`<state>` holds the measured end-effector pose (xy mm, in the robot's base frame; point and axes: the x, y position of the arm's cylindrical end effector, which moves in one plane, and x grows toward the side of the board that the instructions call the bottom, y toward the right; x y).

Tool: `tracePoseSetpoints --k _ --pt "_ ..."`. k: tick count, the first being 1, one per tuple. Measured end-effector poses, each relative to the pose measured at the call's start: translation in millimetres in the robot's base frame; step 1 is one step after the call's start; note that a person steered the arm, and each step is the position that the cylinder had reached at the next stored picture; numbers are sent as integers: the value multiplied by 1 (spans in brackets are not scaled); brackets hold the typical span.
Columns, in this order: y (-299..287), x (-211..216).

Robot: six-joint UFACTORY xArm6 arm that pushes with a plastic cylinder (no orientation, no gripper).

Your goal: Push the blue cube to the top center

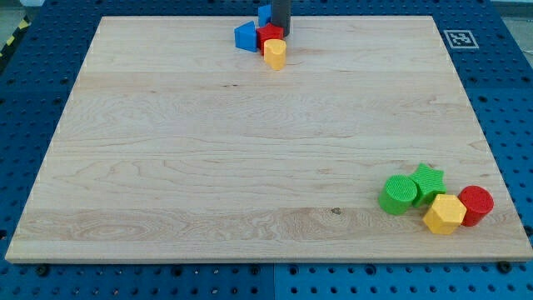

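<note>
Your blue cube (264, 14) already sits at the board's (250, 167) top edge near center, touching my tip (281, 33), a bare rod that grips nothing, on the cube's right. Just below crowd another blue block (246, 37), a red block (270, 35) and a yellow block (275, 53). Nudge gently; a hard shove could tip it over the edge.

On my tabletop (208, 167), one cluster of blocks sits at the view's top centre, my tip (282, 33) touching its right side. A second cluster lies well apart at the view's bottom right, near the edge; a marker tag (459, 38) sits beyond the top-right corner
</note>
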<state>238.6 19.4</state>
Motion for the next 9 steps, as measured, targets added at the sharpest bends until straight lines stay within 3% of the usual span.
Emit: tracePoseSetpoints --k 2,4,9 --pt "42 29" --pt "1 -35" --pt "5 -44"
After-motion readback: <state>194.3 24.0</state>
